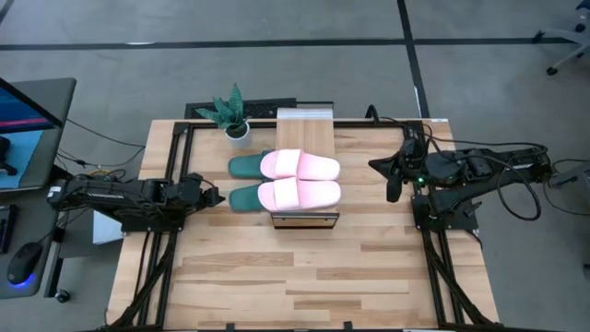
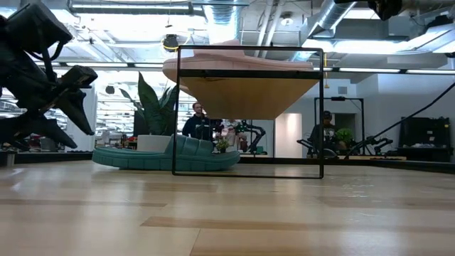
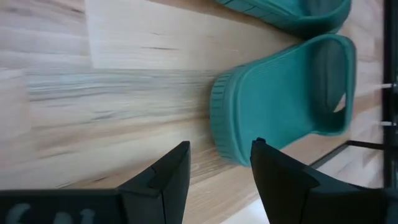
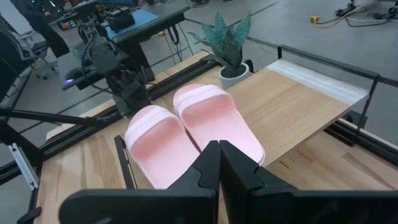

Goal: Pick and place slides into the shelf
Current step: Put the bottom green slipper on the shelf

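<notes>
Two pale pink slides (image 1: 300,166) (image 1: 300,194) lie side by side on the shelf's light plank top (image 1: 304,124), also seen in the right wrist view as pink slides (image 4: 186,130). Two dark green slides (image 1: 245,166) (image 1: 243,197) rest on the table under the shelf, with their ends sticking out on its left side. My left gripper (image 1: 218,197) (image 3: 219,155) is open, just left of the nearer green slide (image 3: 286,93) and slightly above the table (image 2: 89,99). My right gripper (image 1: 385,171) (image 4: 219,155) is shut, raised to the right of the shelf.
A small potted plant (image 1: 235,115) stands at the far edge, left of the shelf. Dark rails (image 1: 171,184) run along the table's left and right sides. The near half of the slatted table (image 1: 304,277) is bare wood. People show in the room beyond (image 2: 197,121).
</notes>
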